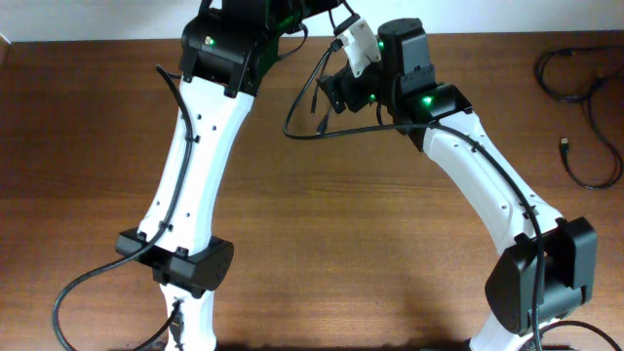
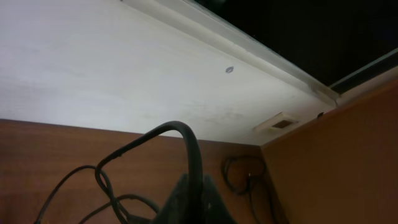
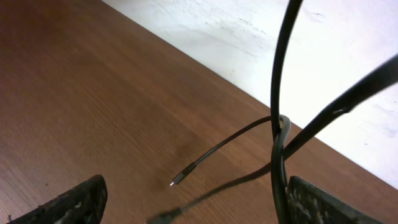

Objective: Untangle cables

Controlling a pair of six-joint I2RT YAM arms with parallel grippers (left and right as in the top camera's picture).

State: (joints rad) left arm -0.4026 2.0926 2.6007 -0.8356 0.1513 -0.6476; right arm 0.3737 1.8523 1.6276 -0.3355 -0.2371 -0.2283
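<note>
One thin black cable (image 1: 292, 110) hangs looped in mid-air, while the other cable (image 1: 570, 96) lies loosely curled at far right.

We've got bare table (image 1: 322, 224) between the left arm (image 1: 195, 156) and right arm (image 1: 487, 185), so that stretch is passable. The far end is tight: the hanging cable (image 1: 289, 125) loops across the gap, with the wall (image 2: 124, 74) right behind. The second cable (image 1: 585, 107) sprawls over the far-right corner.

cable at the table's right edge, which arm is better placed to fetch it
Right: that cable lies on its side, and the right gripper is open, while the left gripper looks shut on the other cable.
</note>
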